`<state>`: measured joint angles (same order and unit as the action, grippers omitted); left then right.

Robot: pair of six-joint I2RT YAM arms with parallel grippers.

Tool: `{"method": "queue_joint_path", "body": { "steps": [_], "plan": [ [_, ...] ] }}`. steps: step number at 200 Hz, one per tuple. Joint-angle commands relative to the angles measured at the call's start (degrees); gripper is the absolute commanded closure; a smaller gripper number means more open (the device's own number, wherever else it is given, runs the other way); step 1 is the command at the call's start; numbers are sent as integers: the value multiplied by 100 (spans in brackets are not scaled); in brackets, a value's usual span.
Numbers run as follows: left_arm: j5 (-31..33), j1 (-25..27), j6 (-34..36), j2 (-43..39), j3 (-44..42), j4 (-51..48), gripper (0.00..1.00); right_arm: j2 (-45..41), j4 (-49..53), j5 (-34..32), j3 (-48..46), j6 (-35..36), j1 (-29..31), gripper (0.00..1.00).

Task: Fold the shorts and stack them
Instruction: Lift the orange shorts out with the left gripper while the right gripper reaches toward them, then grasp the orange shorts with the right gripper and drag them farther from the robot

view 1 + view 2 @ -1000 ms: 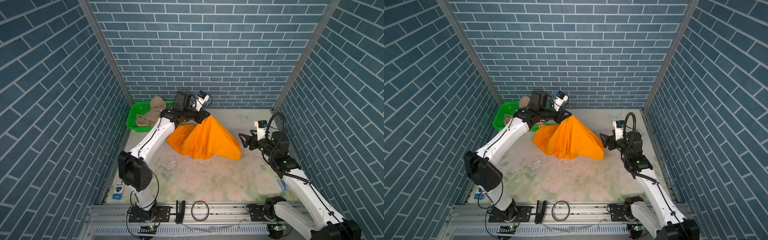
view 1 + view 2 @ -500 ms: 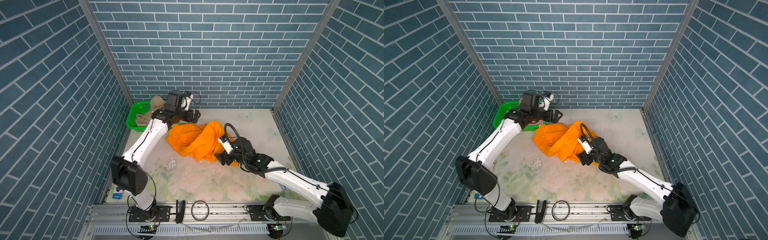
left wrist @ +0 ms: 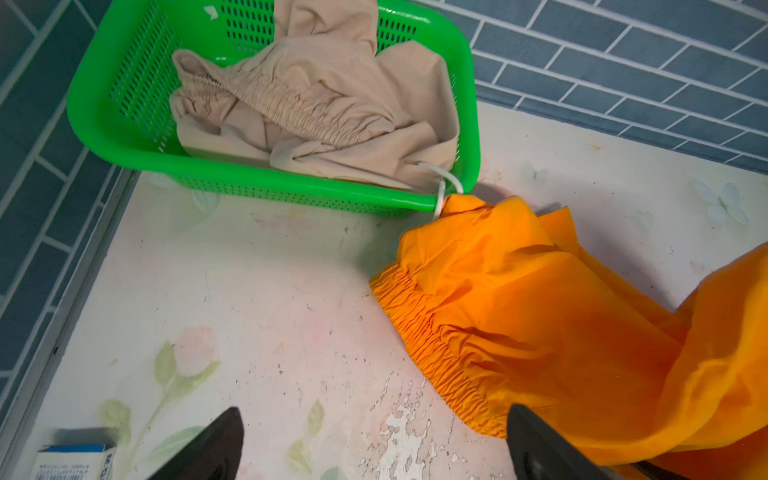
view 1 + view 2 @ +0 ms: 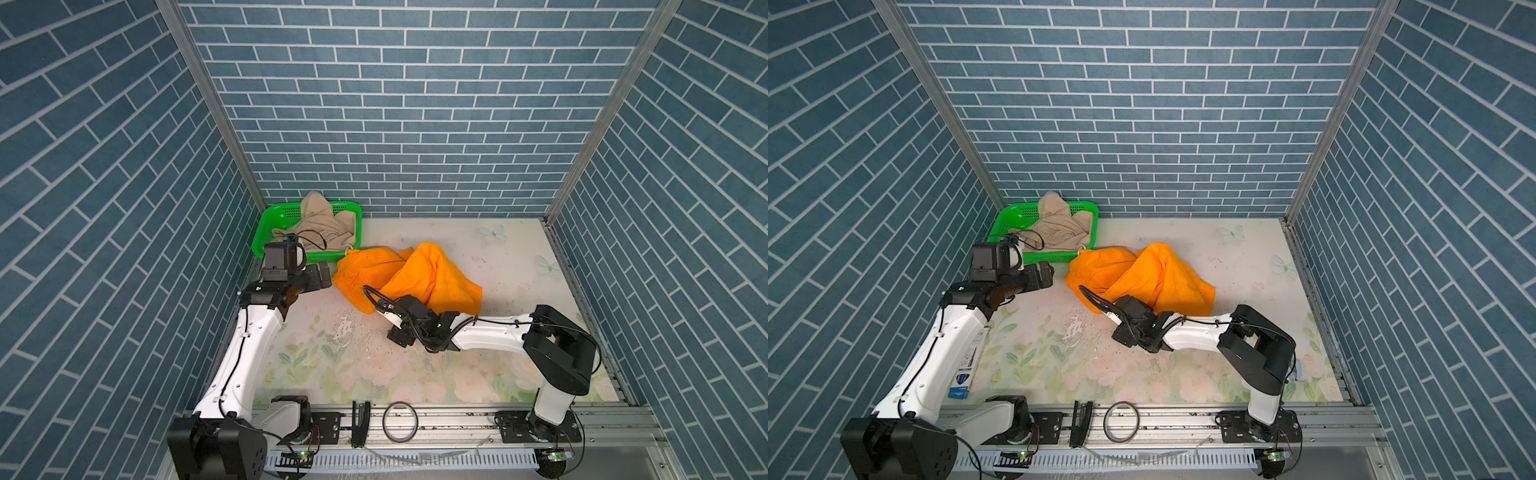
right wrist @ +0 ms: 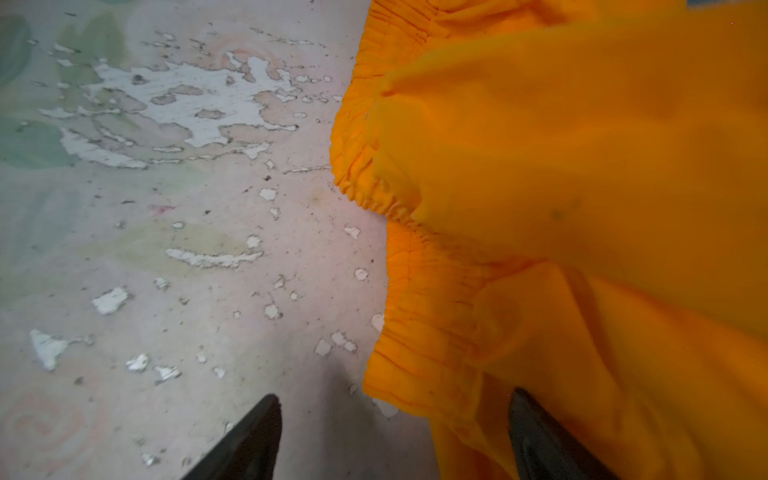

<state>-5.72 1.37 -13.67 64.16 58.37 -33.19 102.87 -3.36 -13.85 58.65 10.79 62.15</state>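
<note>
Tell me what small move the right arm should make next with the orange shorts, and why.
Probably ease the right end effector forward onto the orange shorts' gathered waistband and close. Its jaws stand open with the waistband edge lying just ahead between them, and the shorts are crumpled on the table.

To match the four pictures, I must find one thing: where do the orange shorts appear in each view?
A top view: orange shorts, crumpled, right of the green basket.
A top view: same place.
Left wrist: beside the basket's corner.
Right wrist: close up, waistband facing the peeled white patch.
Shared landmark: that patch, near the waistband in all views.
</note>
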Motion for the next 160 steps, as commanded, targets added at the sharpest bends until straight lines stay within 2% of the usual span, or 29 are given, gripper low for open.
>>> {"method": "queue_joint_path", "body": {
  "steps": [1,55,80,110,141,160],
  "plan": [
    [-1,-40,-182,-268,-222,261,0,313,-227,-652,239,425,1,11],
    [-274,-40,-274,-14,-342,530,0,851,-195,-1127,485,372,9,13],
    [-626,-40,-360,186,-370,742,0,936,-56,-1189,497,346,-28,23],
    [-738,-40,-339,427,-477,887,0,707,86,-912,413,110,-153,47],
    [-665,-40,-312,627,-607,1013,0,177,432,-333,418,-351,-434,99],
    [-634,-40,-235,743,-674,1103,0,-246,1071,508,601,-788,-790,100]
  ]
}}
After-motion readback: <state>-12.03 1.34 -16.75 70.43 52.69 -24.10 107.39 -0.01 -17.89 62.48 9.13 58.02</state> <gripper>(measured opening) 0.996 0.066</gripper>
